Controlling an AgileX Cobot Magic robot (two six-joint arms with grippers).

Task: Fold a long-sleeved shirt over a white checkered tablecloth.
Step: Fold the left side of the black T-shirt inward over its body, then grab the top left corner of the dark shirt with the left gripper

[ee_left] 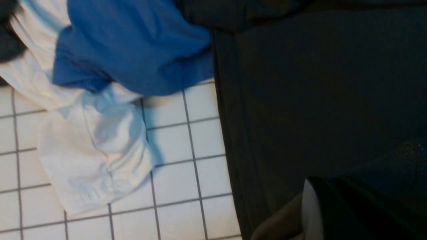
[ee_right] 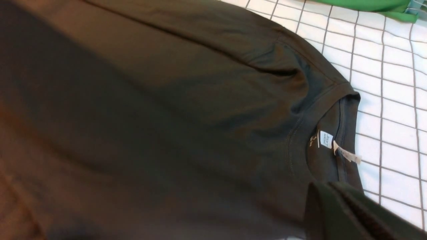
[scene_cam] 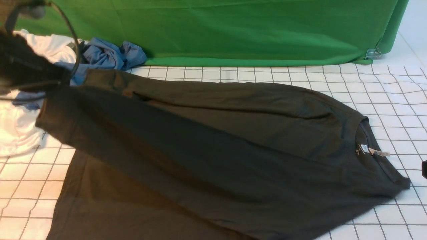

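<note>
Mid-fold: my left claw (scene_cam: 55,85) is clamped on the shirt (scene_cam: 213,143) at ten o'clock, its edge raised off the tablecloth (scene_cam: 393,100), collar at three. My right claw (scene_cam: 424,169) is closed, its hold unclear. Next I'd carry that edge across evenly.

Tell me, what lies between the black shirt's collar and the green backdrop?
Only bare checkered tablecloth separates the shirt's collar from the green backdrop, clearest in the front view.

The shirt (scene_cam: 213,150) ran off the front view's bottom edge. The left arm (scene_cam: 23,66) was a dark blur, the right arm (scene_cam: 424,169) only a sliver at the edge. The print on the neck label (ee_right: 326,139) was too small to read.
</note>
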